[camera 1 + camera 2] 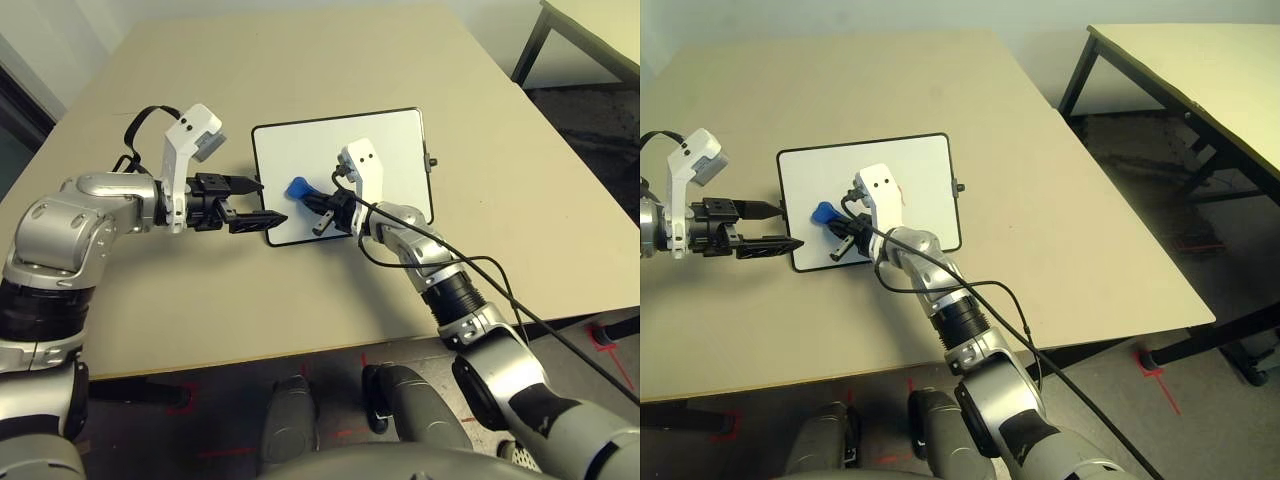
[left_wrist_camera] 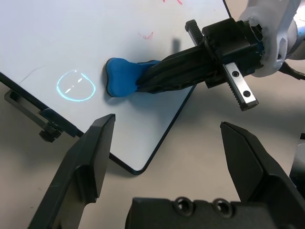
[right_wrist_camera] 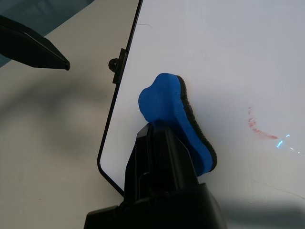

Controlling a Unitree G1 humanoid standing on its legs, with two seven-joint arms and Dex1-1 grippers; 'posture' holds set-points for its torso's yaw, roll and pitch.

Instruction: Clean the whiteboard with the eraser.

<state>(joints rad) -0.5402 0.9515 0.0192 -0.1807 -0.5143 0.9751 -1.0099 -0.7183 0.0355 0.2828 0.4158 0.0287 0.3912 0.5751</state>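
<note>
The wiping step was judged to be in hand. The eraser (image 3: 174, 114) was clamped in the right gripper (image 1: 322, 208) and pressed, dark felt side down, on the whiteboard (image 1: 385, 140), which lay on the table (image 1: 330, 60) at the centre of the frame. The left gripper (image 2: 167, 157) was held wide apart, empty, just beside the board's left edge. Faint red marks (image 3: 259, 128) remained near the eraser; a sweep across them would be called for next. No brand or legible writing was seen.
</note>
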